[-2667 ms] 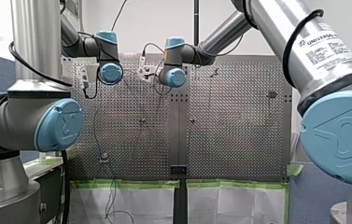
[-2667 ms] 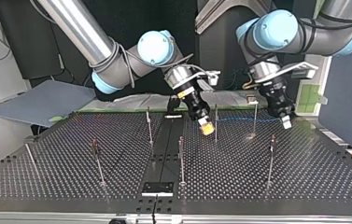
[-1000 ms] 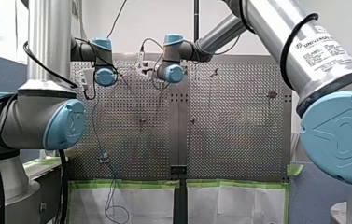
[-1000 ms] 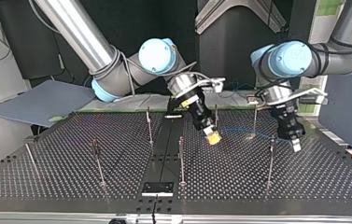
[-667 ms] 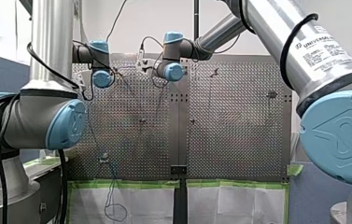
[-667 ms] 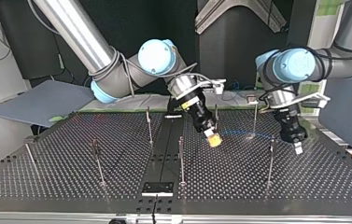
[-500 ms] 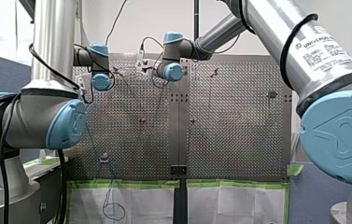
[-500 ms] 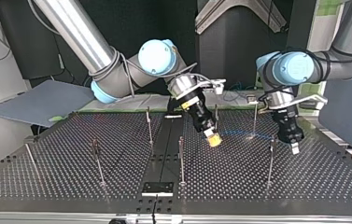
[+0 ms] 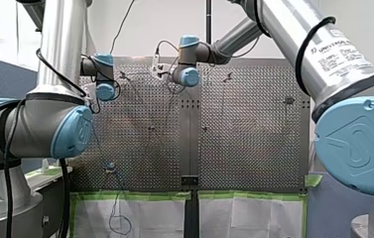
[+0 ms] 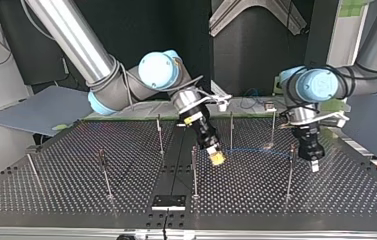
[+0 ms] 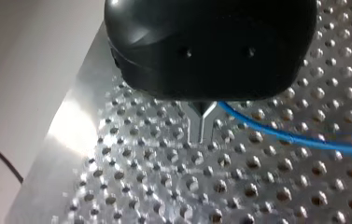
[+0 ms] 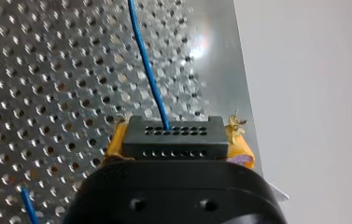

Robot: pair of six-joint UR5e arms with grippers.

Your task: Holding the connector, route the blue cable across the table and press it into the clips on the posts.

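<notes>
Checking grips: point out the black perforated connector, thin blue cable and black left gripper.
black perforated connector [image 12: 172,138]: right wrist view, holed face.
thin blue cable [image 12: 146,70]: right wrist view, mid-stretch.
black left gripper [image 11: 200,138]: left wrist view, between its fingertips.

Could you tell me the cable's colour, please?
The cable is blue, clearest in the right wrist view.

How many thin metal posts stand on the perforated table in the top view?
7. Near row, from the view's left: post one, post two, post three, post four. Far row: post five, post six, post seven. Others may be hidden.
</notes>
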